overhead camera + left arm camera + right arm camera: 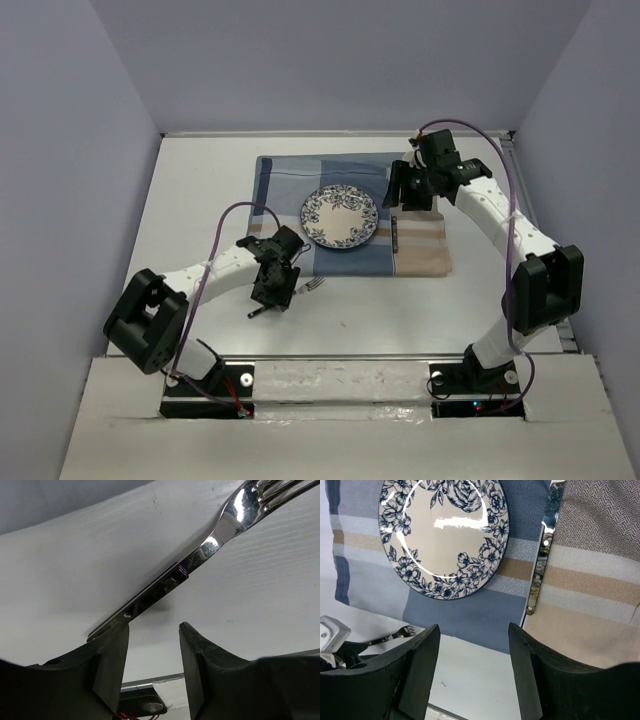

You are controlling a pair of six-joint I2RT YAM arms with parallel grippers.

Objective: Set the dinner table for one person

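Note:
The white dinner table carries a blue-and-beige striped cloth. A plate with a blue floral rim sits on the cloth, and a knife lies just right of it. A silver fork lies on the bare table in front of the cloth's left corner. My left gripper is open and low over the fork's handle. In the left wrist view the fork runs diagonally past the left fingertip, not between the jaws. My right gripper is open and empty above the cloth, near the plate and knife.
The table's near edge has a metal strip with both arm bases in front of it. Grey walls close in the back and sides. In the right wrist view the fork tines show beyond the cloth's front edge.

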